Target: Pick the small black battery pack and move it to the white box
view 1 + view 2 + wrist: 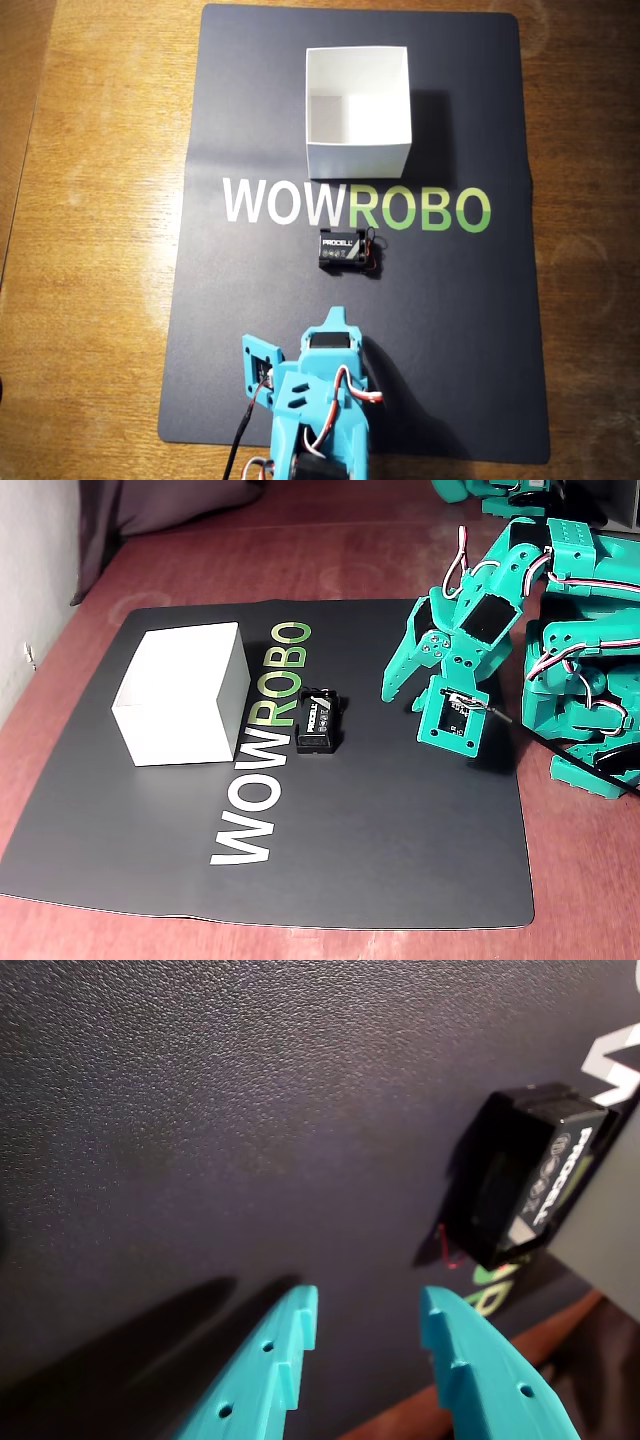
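Overhead view: the battery pack (340,249) lies flat on the dark mat (450,330), just below the WOWROBO lettering (356,204) and near the white box (358,108), which stands open-topped beyond the lettering. The teal arm (320,400) reaches in from the bottom edge, its tip short of the pack — I judge this the approach, before any grasp.

Wrist view: the gripper (368,1312) has its two teal fingers (268,1360) spread with bare mat between them, holding nothing. The pack sits ahead and to the right, off the fingers' line, so the wrist likely needs to swing that way.

Fixed view: the pack lies beside the lettering, its thin wires at one end; the box stands apart to its left, empty as far as can be seen — a short carry once gripped.
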